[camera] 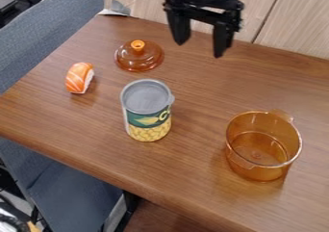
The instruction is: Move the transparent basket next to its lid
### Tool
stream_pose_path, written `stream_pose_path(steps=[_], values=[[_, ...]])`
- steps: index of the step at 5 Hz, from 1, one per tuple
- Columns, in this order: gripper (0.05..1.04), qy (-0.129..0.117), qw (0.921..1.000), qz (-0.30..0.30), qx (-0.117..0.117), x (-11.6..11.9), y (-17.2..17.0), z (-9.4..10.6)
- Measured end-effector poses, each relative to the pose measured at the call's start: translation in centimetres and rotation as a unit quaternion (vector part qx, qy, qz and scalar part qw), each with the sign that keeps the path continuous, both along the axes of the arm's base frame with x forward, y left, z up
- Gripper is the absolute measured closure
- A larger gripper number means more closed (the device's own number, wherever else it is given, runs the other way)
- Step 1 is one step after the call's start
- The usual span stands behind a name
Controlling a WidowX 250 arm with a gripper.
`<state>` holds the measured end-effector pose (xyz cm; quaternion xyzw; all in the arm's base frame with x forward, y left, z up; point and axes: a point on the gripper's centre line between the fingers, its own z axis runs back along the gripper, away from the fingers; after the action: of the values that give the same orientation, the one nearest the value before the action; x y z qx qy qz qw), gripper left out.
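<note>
The approach to the basket is being judged the step in hand, with the move itself yet to be made. The transparent basket (260, 164) is being seen upright towards the near edge of the worktop (199, 154), well apart from its lid (139, 60), which is being found nearer the far-left corner. The gripper (201, 45) is being held above the far part of the worktop, its fingers spread and nothing being grasped. For the next move, a pass over to the basket, a descent at its rim and a pinch of the wall are probably being called for. On the way to the lid, room is having to be left for the can (149, 113), which is being passed on its far side if the straight route is taken.

Amber, glossy, see-through material is being shared by basket and lid; a round, deep form with small tab handles is being shown by the one, a shallow dome topped by an orange knob by the other. Smooth walls are being expected to slip under a loose grip. A dull grey top is being borne by the cylindrical can, white stripes by the rounded orange sushi piece (78, 77), and brown wood grain by the worktop.
</note>
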<state>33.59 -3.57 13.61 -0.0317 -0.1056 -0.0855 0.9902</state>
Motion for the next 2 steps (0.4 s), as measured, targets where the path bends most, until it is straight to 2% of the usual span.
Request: stream_pose_path(steps=[2], values=[[0.083, -0.005, 0.9968, -0.079, -0.008, -0.9, -4.9, 0.3]])
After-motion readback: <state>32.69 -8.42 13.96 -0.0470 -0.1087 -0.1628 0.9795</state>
